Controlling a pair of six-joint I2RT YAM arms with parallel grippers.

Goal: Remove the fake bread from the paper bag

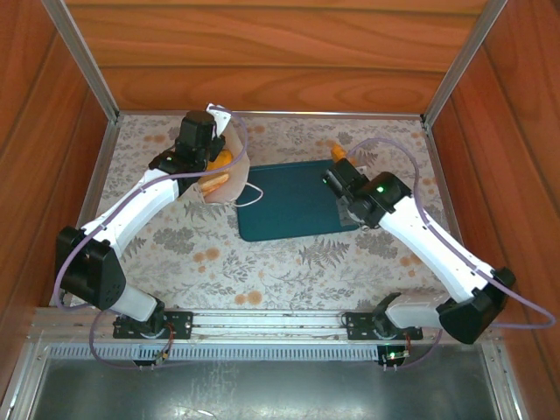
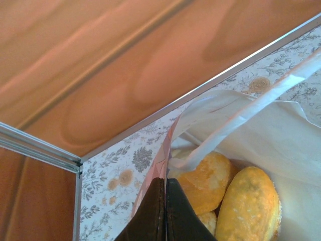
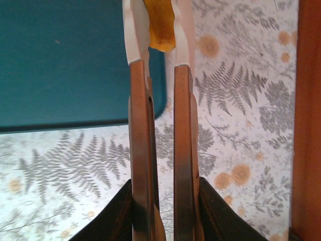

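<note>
Clamped in my right gripper (image 3: 155,35), one glossy pastry (image 3: 161,22) sits at the teal tray's (image 3: 60,60) right edge. My left gripper (image 2: 165,188) pinches the flimsy paper bag (image 2: 296,150), left of the tray; rolls (image 2: 248,206) inside, judged light, slippery: grip across the middle.

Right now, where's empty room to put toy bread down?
The dark teal rectangular tray is bare; the right pincer holds a glossy orange toy pastry by its far right corner. The flowery tablecloth between tray and arm bases is free. Crowded: around the white paper bag.
</note>
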